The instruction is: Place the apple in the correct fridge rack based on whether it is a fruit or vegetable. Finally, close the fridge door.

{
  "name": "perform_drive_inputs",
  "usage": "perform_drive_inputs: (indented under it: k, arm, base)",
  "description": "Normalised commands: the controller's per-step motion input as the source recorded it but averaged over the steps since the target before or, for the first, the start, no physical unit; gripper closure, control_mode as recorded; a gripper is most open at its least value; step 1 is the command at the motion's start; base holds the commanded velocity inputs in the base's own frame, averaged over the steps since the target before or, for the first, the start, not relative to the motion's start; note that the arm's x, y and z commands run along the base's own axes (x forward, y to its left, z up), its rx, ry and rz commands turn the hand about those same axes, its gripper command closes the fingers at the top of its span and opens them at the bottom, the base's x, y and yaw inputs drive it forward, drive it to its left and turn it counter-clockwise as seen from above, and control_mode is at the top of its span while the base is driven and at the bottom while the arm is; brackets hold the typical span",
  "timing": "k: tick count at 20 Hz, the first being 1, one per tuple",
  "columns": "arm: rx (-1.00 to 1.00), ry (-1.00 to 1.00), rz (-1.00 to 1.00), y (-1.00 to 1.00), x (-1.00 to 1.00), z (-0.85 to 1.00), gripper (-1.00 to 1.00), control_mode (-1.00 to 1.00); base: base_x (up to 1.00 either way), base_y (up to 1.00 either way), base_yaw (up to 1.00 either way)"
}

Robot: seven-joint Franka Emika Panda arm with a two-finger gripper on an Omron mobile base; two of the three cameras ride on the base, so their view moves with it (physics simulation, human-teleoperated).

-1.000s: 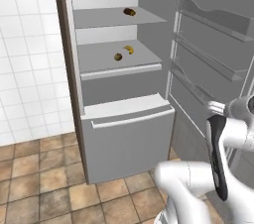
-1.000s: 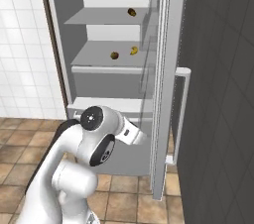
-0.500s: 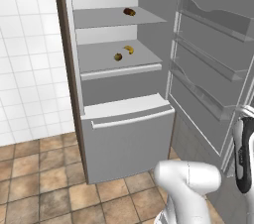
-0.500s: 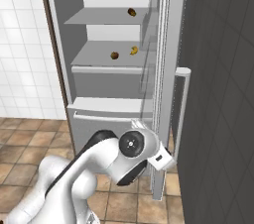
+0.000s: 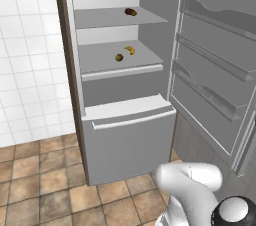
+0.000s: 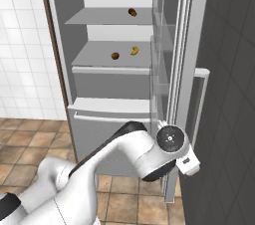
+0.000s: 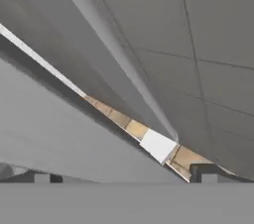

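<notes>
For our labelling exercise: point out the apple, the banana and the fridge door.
apple [image 5: 119, 57], left base view, middle of the fruit
banana [image 5: 130, 49], left base view, middle of its curve
fridge door [image 5: 210, 50], left base view, inner panel between rail shelves

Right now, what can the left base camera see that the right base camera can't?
Left base view: the inside of the fridge door with its rail shelves. Right base view: the door's outside bar handle, the arm's wrist close by. Both: the apple on the fridge rack beside a yellow curved fruit, and a brown item on the upper shelf.
</notes>
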Motion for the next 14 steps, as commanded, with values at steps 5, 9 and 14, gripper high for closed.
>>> perform_drive_inputs:
  k: [5, 9, 14]
  arm:
    - [0.12, -0.21, 0.0, -0.77, -0.39, -0.04, -1.0, -1.0]
    - [0.15, -0.45, 0.02, -0.9, -0.98, 0.0, -1.0, -1.0]
    - [0.14, -0.44, 0.03, -0.72, -0.72, -0.03, -1.0, -1.0]
  base:
    - [0.0, 0.0, 0.0]
    - [0.0, 0.0, 0.0]
    - [0.0, 0.0, 0.0]
